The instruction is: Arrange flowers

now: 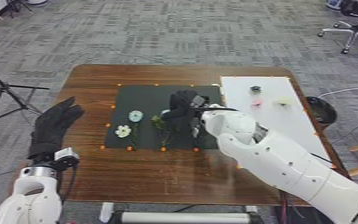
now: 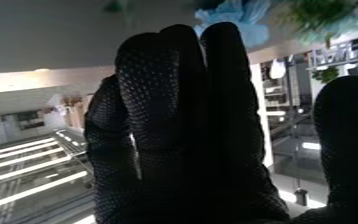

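A white flower [image 1: 123, 131] and a pale blue flower [image 1: 135, 116] lie near each other on a dark mat [image 1: 140, 95] atop a brown worktop [image 1: 131, 180], as the right robot hand [image 1: 182, 101], part open, fingers bent, hangs over the mat. A pink flower [image 1: 256, 102] rests on a white board [image 1: 278, 127] to the right; the left robot hand [image 1: 55, 124], released, is at the worktop's left edge.

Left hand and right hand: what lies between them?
The head view shows a strip of table, then a white flower, a blue flower and greenery on the black mat.
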Controlling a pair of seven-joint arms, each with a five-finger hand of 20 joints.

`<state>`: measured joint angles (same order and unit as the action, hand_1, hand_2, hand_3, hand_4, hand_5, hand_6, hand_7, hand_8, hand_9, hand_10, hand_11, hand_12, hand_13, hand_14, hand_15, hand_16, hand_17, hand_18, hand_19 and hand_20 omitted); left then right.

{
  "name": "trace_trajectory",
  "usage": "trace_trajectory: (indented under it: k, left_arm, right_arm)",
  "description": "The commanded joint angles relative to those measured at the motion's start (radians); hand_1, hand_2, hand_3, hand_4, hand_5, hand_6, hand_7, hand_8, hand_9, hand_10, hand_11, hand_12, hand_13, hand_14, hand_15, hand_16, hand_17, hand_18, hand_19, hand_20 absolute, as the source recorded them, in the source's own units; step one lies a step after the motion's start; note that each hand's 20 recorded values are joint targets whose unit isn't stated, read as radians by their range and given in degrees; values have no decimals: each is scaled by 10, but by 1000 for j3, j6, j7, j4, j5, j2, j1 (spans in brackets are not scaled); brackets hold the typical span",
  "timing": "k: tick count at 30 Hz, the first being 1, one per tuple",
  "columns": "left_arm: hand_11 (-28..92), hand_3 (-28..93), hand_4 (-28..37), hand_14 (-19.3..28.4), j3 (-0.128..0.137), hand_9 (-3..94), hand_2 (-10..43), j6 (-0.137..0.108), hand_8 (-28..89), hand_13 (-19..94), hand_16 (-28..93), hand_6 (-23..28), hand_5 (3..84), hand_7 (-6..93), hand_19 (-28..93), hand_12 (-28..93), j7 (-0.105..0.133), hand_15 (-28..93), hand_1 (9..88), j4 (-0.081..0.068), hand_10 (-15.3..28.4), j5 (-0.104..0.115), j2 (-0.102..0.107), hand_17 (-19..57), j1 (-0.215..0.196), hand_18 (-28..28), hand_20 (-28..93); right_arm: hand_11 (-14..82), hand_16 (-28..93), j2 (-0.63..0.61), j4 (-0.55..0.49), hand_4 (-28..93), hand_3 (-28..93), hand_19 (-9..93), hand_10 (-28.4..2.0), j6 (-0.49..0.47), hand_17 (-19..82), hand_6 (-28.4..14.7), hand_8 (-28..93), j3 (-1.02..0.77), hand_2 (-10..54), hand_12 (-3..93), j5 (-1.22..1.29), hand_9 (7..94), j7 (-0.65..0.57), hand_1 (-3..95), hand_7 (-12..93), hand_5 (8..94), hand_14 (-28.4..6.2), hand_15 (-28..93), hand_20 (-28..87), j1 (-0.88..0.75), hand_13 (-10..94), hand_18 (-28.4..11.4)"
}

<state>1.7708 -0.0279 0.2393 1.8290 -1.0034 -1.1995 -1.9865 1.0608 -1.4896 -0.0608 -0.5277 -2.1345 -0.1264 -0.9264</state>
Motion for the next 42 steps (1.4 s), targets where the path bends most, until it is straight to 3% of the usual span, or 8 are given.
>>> trace_trajectory:
  k: [1, 16, 27, 33, 38, 42]
  left_arm:
    - [213, 697, -282, 186, -2, 468, 19, 7, -67, 368, 4, 44, 441, 129, 123, 129, 6, 236, 254, 2, 143, 0, -9, 52, 2, 141, 192]
    - [213, 697, -282, 186, -4, 467, 19, 9, -67, 370, 4, 44, 441, 128, 124, 129, 8, 238, 254, 0, 143, 0, -14, 51, 4, 141, 193]
    - [213, 697, -283, 187, -5, 468, 19, 6, -67, 369, 4, 43, 441, 128, 123, 129, -2, 237, 255, 4, 144, -1, -8, 51, 1, 141, 192]
    - [213, 697, -283, 187, 3, 467, 19, 1, -67, 370, 4, 44, 442, 128, 123, 130, -4, 238, 255, 11, 144, 0, -2, 51, -10, 142, 192]
    - [213, 697, -283, 185, 10, 468, 18, -6, -67, 369, 3, 44, 441, 128, 123, 129, -5, 237, 255, 17, 144, 0, -6, 51, -20, 142, 192]
    - [213, 698, -283, 186, 8, 468, 18, -2, -67, 369, 3, 43, 441, 128, 123, 129, -9, 237, 255, 15, 143, -3, 2, 51, -15, 142, 192]
  right_arm:
    - [105, 337, 38, 11, -134, 588, 697, -136, -5, 312, -3, -90, 24, 48, 130, -33, 756, 29, 219, 148, 750, -125, 543, 569, 4, 744, -244]
    - [97, 337, 77, 26, -132, 584, 697, -132, 1, 309, -5, -89, 25, 51, 125, -49, 726, 40, 225, 137, 717, -124, 544, 569, 25, 740, -243]
    - [99, 328, -60, -83, -128, 588, 674, -132, 62, 299, -5, -86, -58, 53, 130, 29, 719, -11, 256, 144, 705, -126, 519, 558, 109, 723, -238]
    - [88, 306, -210, -150, -130, 633, 577, -135, 153, 259, -2, -87, -146, -16, 141, -35, 654, -13, 312, 155, 645, -130, 412, 498, 57, 647, -212]
    - [81, 306, -290, -112, -139, 661, 586, -131, 119, 252, -2, -91, -228, -86, 142, -129, 606, 7, 352, 159, 584, -125, 402, 504, -16, 633, -211]
    - [76, 309, -332, -81, -145, 671, 610, -130, 47, 253, -2, -91, -279, -95, 143, -156, 571, 15, 356, 159, 566, -122, 418, 524, -63, 637, -215]
